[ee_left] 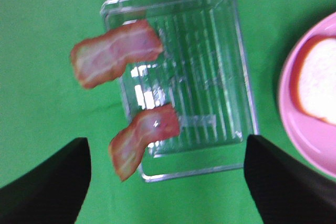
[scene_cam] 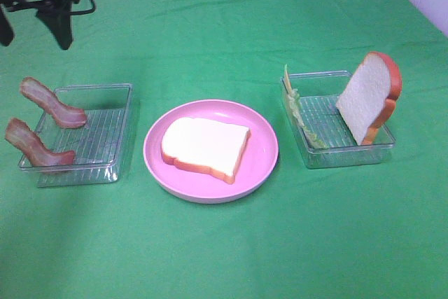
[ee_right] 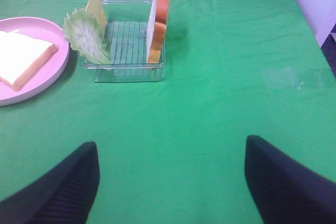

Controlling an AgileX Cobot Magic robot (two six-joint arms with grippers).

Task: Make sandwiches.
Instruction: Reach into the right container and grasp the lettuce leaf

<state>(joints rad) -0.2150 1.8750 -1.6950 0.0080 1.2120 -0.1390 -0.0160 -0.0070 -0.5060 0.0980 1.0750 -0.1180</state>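
- Lying flat on the pink plate (scene_cam: 264, 166), one bread slice (scene_cam: 206, 146) is seen.
- A second slice (scene_cam: 365, 96), lettuce (scene_cam: 302, 118) and cheese (ee_right: 96, 4) are propped in the right tray (scene_cam: 336, 153).
- Two bacon strips (scene_cam: 52, 103) are draped over the left tray (scene_cam: 105, 141) edge.
- The left gripper (ee_left: 167, 141) and right gripper (ee_right: 171, 142) are held wide open, with nothing gripped.

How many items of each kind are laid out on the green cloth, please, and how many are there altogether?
Bread slices: 2
Bacon strips: 2
Lettuce leaf: 1
Cheese slice: 1
Pink plate: 1
Clear trays: 2
Total: 9
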